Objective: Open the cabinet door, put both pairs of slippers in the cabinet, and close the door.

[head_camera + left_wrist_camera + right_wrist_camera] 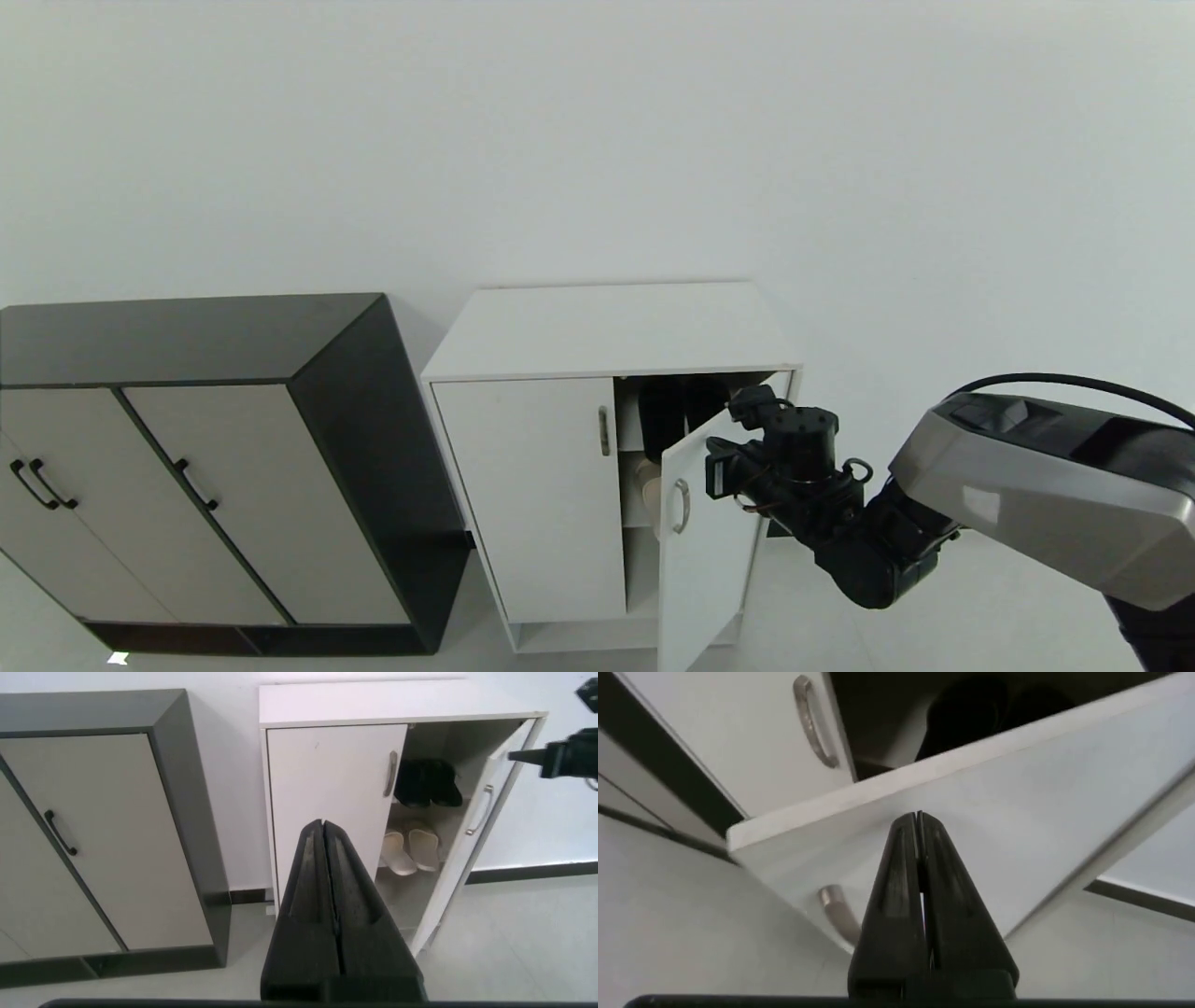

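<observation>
The white cabinet (597, 329) stands against the wall with its left door shut and its right door (707, 569) swung partly open. Inside, a black pair of slippers (428, 781) sits on the upper shelf and a beige pair of slippers (412, 849) on the shelf below. My right gripper (721, 464) is shut, its tip (918, 819) against the outer face of the open door near the top edge, above the door's handle (838, 910). My left gripper (324, 829) is shut on nothing, well back from the cabinet (336, 775) and pointing at its closed door.
A dark cabinet (233, 345) with three grey doors stands just left of the white one, close beside it. Bare floor (505, 943) lies in front of both. The wall runs behind them.
</observation>
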Tool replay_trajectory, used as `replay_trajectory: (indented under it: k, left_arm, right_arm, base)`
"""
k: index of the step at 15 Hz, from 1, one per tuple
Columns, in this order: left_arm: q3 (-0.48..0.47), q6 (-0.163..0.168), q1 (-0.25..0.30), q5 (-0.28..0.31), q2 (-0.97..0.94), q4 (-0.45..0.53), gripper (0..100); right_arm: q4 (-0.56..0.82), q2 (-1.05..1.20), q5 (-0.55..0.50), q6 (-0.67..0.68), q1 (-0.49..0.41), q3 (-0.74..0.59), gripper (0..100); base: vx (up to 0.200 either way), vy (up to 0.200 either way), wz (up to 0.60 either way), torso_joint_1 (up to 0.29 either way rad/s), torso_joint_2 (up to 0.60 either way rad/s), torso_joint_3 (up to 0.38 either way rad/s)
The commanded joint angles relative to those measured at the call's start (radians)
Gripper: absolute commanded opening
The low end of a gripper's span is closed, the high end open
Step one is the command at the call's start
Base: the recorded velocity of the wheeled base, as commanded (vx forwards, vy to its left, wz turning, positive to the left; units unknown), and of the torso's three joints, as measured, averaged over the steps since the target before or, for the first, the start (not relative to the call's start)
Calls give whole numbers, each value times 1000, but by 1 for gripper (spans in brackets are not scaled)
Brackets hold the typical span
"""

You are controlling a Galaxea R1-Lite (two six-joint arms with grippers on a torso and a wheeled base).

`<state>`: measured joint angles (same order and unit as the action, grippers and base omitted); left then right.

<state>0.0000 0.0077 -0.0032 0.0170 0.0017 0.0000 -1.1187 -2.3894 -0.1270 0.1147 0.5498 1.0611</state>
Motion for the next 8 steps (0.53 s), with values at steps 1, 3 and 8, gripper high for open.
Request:
replay_trajectory:
  k: [1,3,8]
  left_arm:
    - [0,0,0,0,0,0,0]
    - [0,0,0,0,0,0,0]
    - [0,-2,0,0,0,0,0]
  right_arm:
    - [17,-47,0,0,-14,66,0]
    - [71,-59,0,0,-34,134,0]
    - [139,-109,1,2,-59,267,0]
  base:
    - [0,0,0,0,0,0]
    - [0,0,0,0,0,0]
    - [0,0,0,0,0,0]
